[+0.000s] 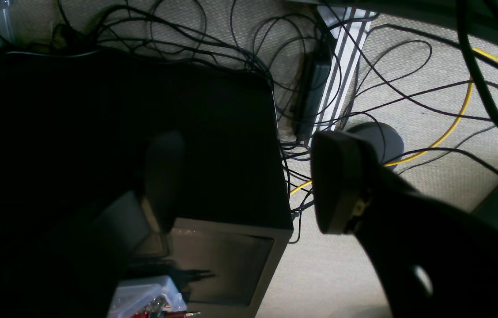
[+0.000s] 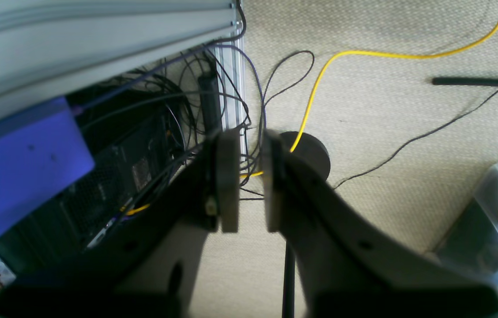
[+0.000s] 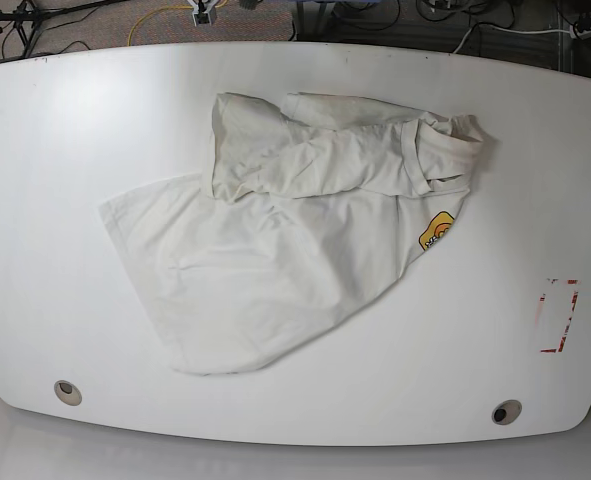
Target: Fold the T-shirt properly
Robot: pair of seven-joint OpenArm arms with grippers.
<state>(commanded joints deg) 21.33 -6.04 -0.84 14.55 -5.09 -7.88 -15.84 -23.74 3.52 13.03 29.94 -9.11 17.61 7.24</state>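
The cream T-shirt (image 3: 275, 260) lies crumpled on the white table (image 3: 35, 200) in the base view. Its upper part is bunched and folded over, and the yellow-orange logo patch (image 3: 436, 234) shows at its right edge. Neither arm appears in the base view. Both wrist cameras look down at the carpeted floor beside the table. My left gripper (image 1: 249, 185) is wide open and holds nothing. The fingers (image 2: 228, 181) of my right gripper (image 2: 250, 183) stand a narrow gap apart, with nothing between them. No wrist view shows the T-shirt.
A red-marked rectangle (image 3: 557, 315) sits at the table's right. Two round holes (image 3: 67, 391) (image 3: 506, 411) lie near the front edge. Below the grippers are a black computer case (image 1: 143, 132), tangled cables (image 1: 284, 88), a yellow cable (image 2: 364, 54) and a clear plastic bin (image 2: 492, 221).
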